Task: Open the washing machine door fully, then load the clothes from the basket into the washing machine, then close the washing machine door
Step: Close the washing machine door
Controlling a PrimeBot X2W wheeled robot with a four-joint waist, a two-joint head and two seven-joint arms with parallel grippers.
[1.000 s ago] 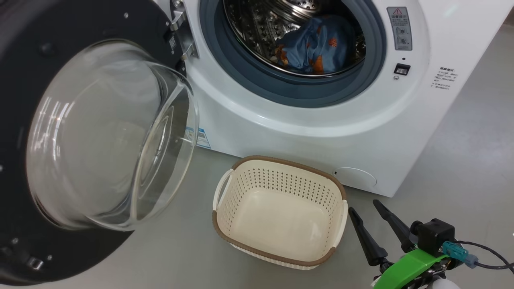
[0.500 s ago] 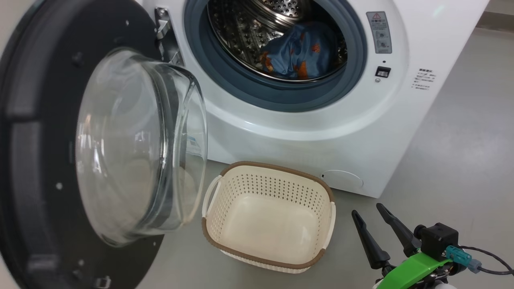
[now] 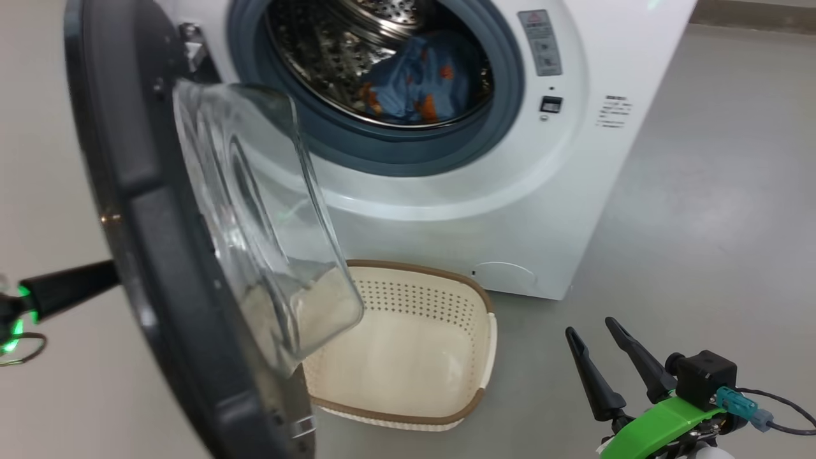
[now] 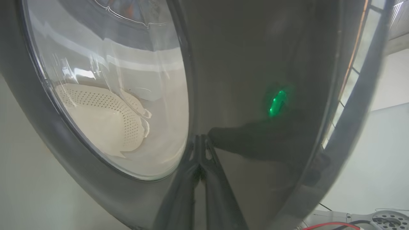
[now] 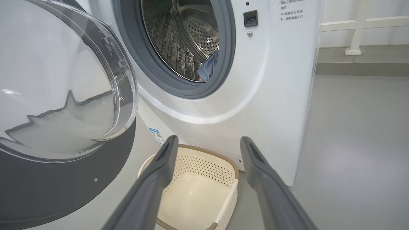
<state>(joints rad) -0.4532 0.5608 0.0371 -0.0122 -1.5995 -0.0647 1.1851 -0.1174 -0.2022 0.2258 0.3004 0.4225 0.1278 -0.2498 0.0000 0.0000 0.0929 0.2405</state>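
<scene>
Left claw [image 4: 200, 143] closed tight, held nothing, tips pressed against outer face of washing machine door [image 3: 121, 146]. Right claw [image 3: 588, 326] hung spread wide, empty, well right of door.

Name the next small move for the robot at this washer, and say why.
Probably push the washing machine door toward the washing machine with the left hand, which is shut with its tips resting on the door's glossy outer face. The clothes lie in the drum, the basket is empty, and the door stands half swung, so only closing seems left.
</scene>
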